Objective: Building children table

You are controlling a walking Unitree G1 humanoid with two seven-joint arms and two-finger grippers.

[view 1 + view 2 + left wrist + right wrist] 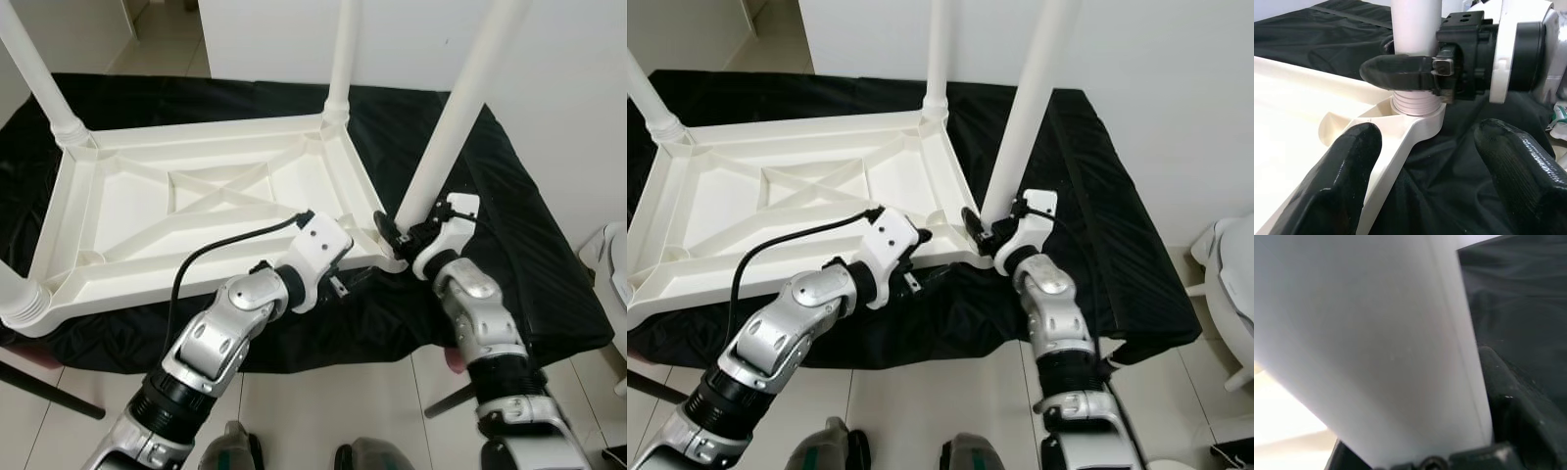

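I have the right hand (390, 231) clamped on the base of a white table leg (458, 113), its black fingers (1400, 73) wrapped around the leg just above the ribbed collar that sits in the corner socket (1415, 115) of the upturned children table (196, 211). From the hand the leg rises toward 1 o'clock, tilted off the vertical. In the right wrist view the leg's white surface lies directly against the hand.

The left hand (1435, 166) has its fingers apart. One finger lies over the table's rim and the other over the black cloth (519, 245); the rim corner passes between them. The socket and the right hand lie just ahead of it, at about 2 o'clock from the left hand in the head views.

The table lies underside up on the cloth-covered tabletop, its cross-braced frame facing up. Other legs stand at 10 o'clock (34, 73), at 12 o'clock (343, 59) and at 9 o'clock (18, 294) from the left hand.
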